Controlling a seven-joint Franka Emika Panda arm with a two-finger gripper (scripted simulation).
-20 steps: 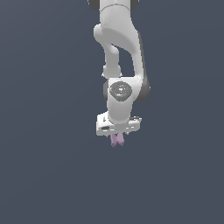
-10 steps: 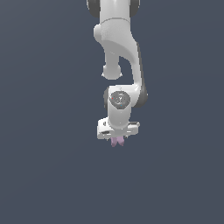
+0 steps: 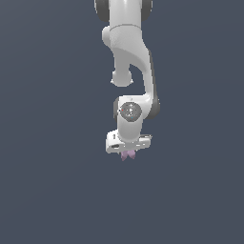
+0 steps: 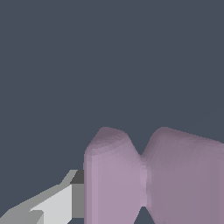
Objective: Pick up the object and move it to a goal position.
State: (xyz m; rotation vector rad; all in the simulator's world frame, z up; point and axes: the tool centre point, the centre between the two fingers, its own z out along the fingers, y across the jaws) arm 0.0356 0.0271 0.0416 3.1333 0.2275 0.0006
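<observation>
1. I have the end effector (image 3: pixel 127 151) pointing straight down, clamped on the object (image 3: pixel 127 155), whose pink lobes poke out just beneath it.
2. In the wrist view one finger (image 4: pixel 65 202) presses flat against a lobe of the object (image 4: pixel 131 179); the other finger is out of frame, so I take the opposing contact on trust.
3. It appears to be standing where it was, not yet lifted; no goal marker is visible to me.
</observation>
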